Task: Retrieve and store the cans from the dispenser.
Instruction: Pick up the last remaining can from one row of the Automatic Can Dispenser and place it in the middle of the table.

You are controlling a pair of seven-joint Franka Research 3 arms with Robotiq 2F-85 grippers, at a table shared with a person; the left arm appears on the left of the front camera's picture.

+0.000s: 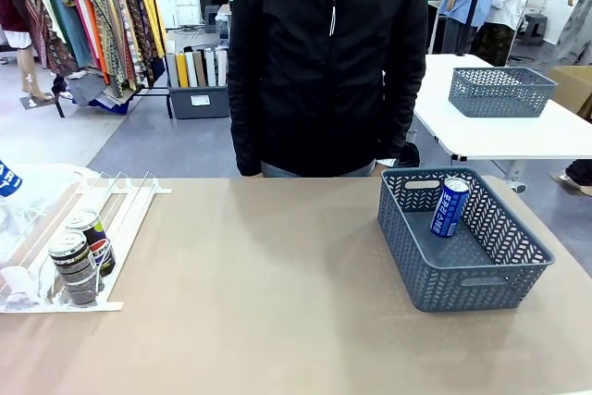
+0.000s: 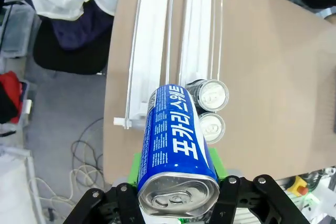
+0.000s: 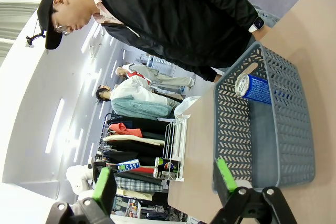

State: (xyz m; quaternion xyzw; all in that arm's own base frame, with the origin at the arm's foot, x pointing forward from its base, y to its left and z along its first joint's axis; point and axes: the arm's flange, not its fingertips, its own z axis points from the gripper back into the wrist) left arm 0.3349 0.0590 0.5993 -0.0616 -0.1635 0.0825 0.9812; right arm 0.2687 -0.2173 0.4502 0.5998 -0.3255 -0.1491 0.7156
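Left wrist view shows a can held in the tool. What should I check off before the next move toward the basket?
1. Grip: left tool shut on the blue-and-white slim can, green pads on both sides: ok.
2. Can lifted off the white-and-clear plastic dispenser: ok.
3. Room in the grey lattice plastic basket: one blue can leans inside, floor mostly bare: ok.
4. Right tool is open; whether it is out of the path: cannot tell.
5. Far side: person stands behind the table, nothing reaching over it: ok.
6. Stock: two dark cans at the dispenser's front: ok.
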